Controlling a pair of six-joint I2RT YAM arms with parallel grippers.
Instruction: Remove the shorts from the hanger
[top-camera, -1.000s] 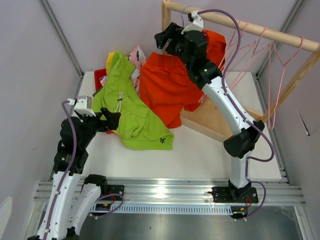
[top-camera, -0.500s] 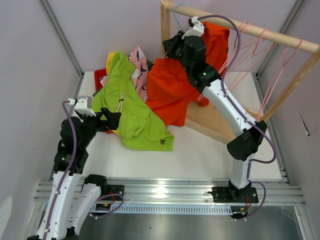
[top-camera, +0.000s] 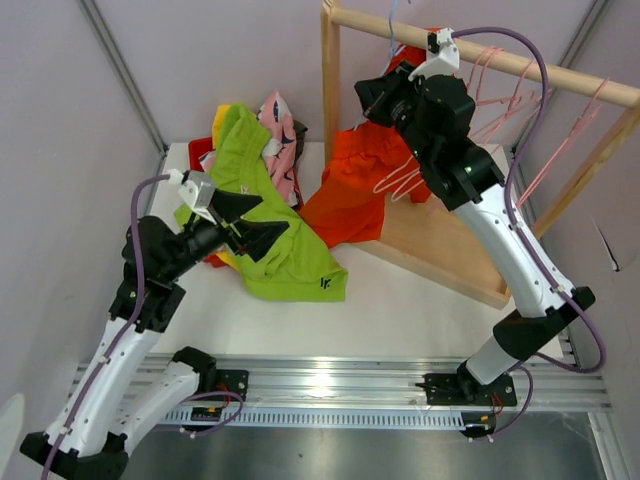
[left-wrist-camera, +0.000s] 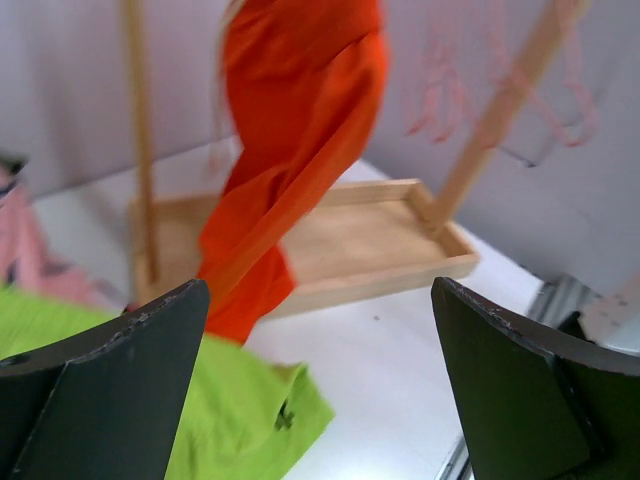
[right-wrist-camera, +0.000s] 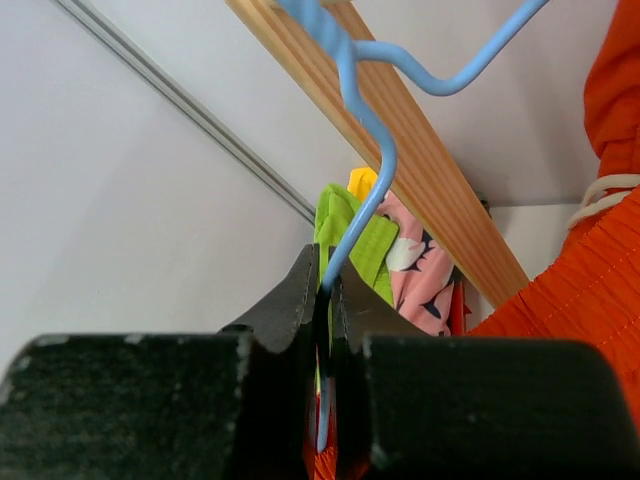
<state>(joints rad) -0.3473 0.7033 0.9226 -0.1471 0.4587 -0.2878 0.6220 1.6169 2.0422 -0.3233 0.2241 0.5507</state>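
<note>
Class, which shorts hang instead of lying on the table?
The orange shorts: they dangle below the wooden rail, while the green pair and the pink pair lie heaped on the table.

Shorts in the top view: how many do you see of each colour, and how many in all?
Orange shorts: 1
Lime green shorts: 1
Pink patterned shorts: 1
Yellow shorts: 1
Total: 4 clearly seen. A dark fabric beside the pink pair may be a fifth, but too little of it shows to tell.
</note>
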